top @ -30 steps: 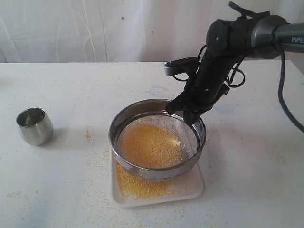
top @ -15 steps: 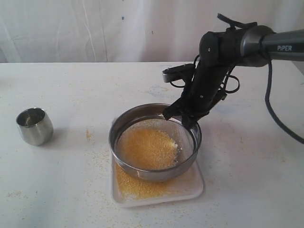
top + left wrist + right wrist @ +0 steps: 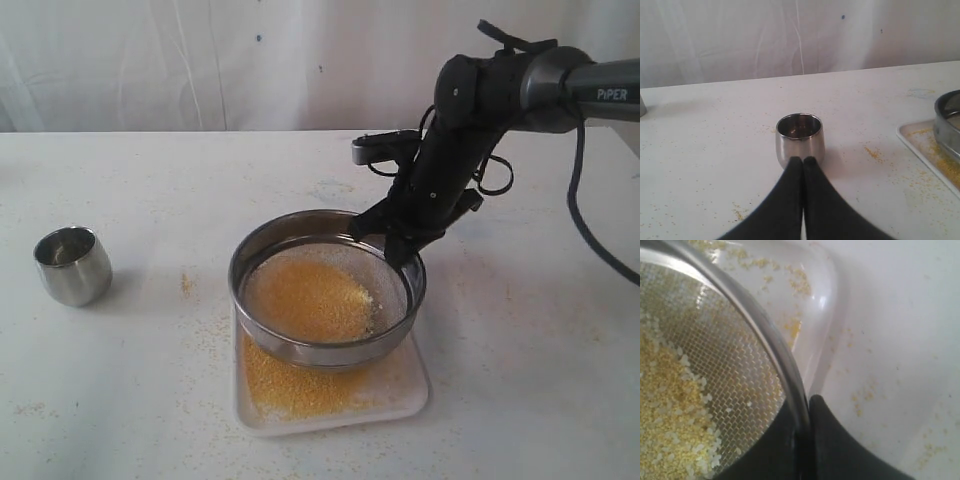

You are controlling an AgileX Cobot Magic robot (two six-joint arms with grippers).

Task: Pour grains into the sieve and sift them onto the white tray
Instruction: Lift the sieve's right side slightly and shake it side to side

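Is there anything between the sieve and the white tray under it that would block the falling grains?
Nothing visible blocks them. The right hand grips the sieve by its rim over the white tray, and only already sifted yellow grains lie on the tray below the mesh.

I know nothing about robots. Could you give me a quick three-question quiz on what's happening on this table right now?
1. True or false: the right gripper is clamped on the rim of the sieve.
2. The steel cup is: A) inside the sieve; B) upright on the table, off to one side; C) tipped over.
3. Fill in: the sifted yellow grains lie on the ____ beneath the sieve.

Key: 1 true; 2 B; 3 white tray.
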